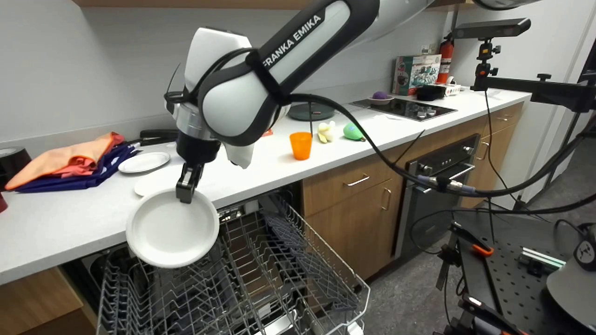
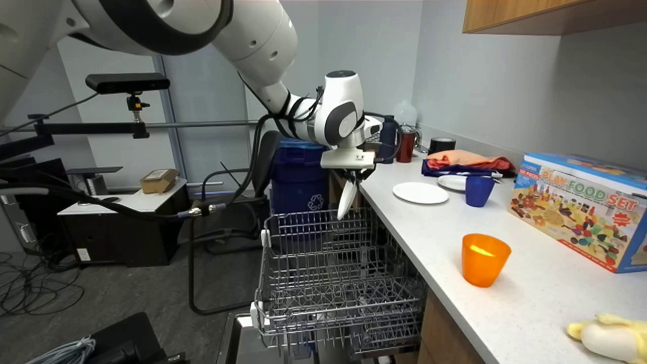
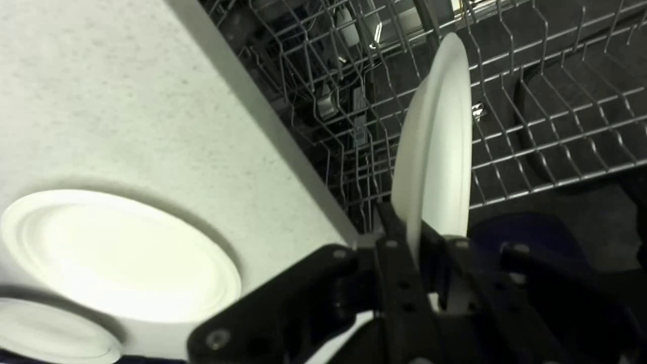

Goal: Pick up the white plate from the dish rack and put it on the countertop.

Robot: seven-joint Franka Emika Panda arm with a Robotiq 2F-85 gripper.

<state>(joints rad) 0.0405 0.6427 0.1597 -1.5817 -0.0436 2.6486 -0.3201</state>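
Closest, btm of frame in an exterior view: dish rack (image 1: 242,260), grey wire grid w/ tines, pulled out. Right above it, lower L, white plate (image 1: 172,232) hangs nearly on edge, broad face to cam; in an exterior view where it's near ctr, the plate (image 2: 347,200) is a thin, slightly tilted sliver. Can't tell if its btm edge clears the tines. The gripper (image 1: 185,191) is at its top rim, pointing down; per wrist view, fingers (image 3: 402,283) sit one on each face, pinching the rim.

A bit further back: countertop (image 1: 270,174), white, running lower L to upper R above wood-front cabinets (image 1: 344,223), its edge near the held plate. On it, behind that plate, 2 other white plates (image 1: 144,162) lie flat, near each other; nearer one's partly hidden. Same pair shows lower L in wrist view. L of frame: navy cloth (image 1: 88,180) w/ an orange cloth (image 1: 74,156) on top. Ctr: orange cup (image 1: 301,145), upright, w/ a yellow-and-white toy (image 1: 326,132) and a green item (image 1: 354,132) to its R.

Further off, upper R: dark hob (image 1: 401,106) w/ a small bowl (image 1: 381,100) near its back edge, purple item (image 1: 379,95) in it. Farthest, upper R: green-and-white box (image 1: 416,74), red fire extinguisher (image 1: 445,58) just behind.
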